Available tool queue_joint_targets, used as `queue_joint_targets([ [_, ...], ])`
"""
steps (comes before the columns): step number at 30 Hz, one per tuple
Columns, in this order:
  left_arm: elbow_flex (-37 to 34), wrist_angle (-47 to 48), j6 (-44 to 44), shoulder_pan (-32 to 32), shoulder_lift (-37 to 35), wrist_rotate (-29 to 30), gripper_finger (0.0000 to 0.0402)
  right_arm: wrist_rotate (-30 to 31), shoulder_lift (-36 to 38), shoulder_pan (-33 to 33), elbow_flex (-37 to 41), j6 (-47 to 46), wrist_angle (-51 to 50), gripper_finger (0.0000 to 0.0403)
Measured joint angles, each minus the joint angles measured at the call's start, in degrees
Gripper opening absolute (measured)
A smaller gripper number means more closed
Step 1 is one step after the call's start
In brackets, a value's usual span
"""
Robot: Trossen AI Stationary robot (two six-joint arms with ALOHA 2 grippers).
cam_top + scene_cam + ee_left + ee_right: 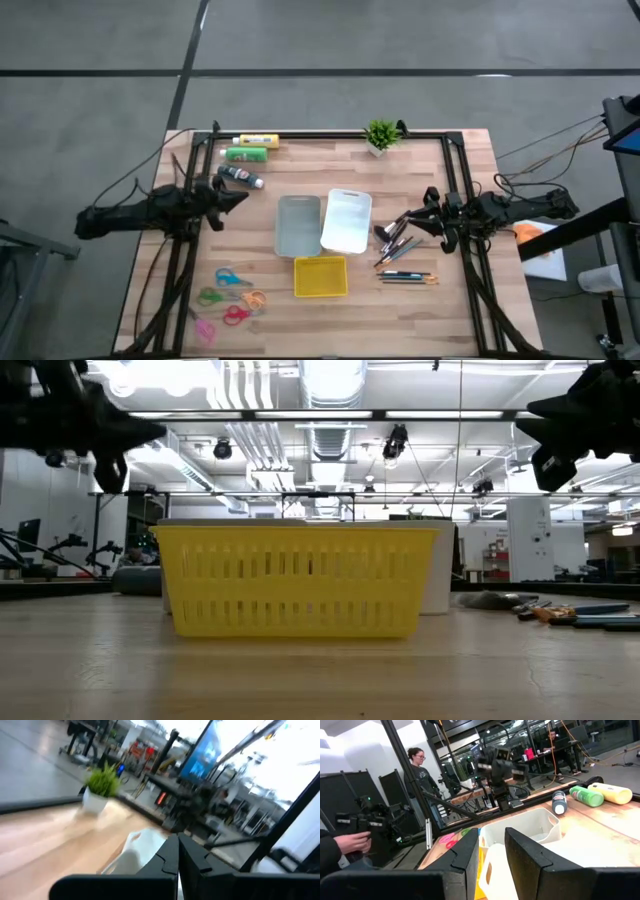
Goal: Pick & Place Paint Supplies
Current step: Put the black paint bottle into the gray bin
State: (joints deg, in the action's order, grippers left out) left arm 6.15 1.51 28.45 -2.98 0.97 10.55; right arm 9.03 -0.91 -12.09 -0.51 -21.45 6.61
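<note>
Yellow bottle (257,141), green bottle (246,154) lie flat; left gripper (238,197) closed, right gripper (401,222) parted, empty.

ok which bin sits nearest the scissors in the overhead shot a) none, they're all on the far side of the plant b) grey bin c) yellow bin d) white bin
c, the yellow bin lies just right of the scissors at the table's near edge, while the grey bin and white bin sit farther up toward the middle.
</note>
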Motion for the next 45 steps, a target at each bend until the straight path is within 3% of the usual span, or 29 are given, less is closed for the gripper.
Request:
queue_joint_targets([
  [5, 8.2, 11.7, -0.5, 0.0, 2.6, 1.4, 0.0, 0.0, 0.0, 0.0, 0.0, 0.0, 0.0, 0.0093],
  [10, 18.2, 22.5, 3.7, 0.0, 10.9, 3.4, 0.0001, 0.0, 0.0, 0.0, 0.0, 0.0, 0.0, 0.0093],
  [18, 38.5, 41.5, 4.3, -0.7, 33.5, 4.9, 0.0036, 0.0, 0.0, 0.0, 0.0, 0.0, 0.0, 0.0093],
  [26, 53.9, 57.6, -9.5, -1.4, 53.8, 4.5, 0.0103, 0.0, 0.0, 0.0, 0.0, 0.0, -0.1, 0.0093],
  [33, 57.3, 59.2, -18.3, -6.1, 60.2, 2.7, 0.0204, 0.0, 0.0, 0.0, 0.0, 0.0, -0.2, 0.0093],
  [37, 57.3, 60.2, -23.3, -10.4, 61.5, -3.4, 0.0253, 0.0, 0.0, 0.0, 0.0, 0.0, -0.2, 0.0093],
  [40, 57.3, 60.2, -26.5, -12.9, 63.2, -6.6, 0.0276, 0.0, 0.0, 0.0, 0.0, 0.0, -0.3, 0.0093],
  [45, 57.3, 60.3, -29.8, -15.3, 68.5, -7.1, 0.0288, 0.0, 0.0, 0.0, 0.0, 0.0, -0.4, 0.0093],
])
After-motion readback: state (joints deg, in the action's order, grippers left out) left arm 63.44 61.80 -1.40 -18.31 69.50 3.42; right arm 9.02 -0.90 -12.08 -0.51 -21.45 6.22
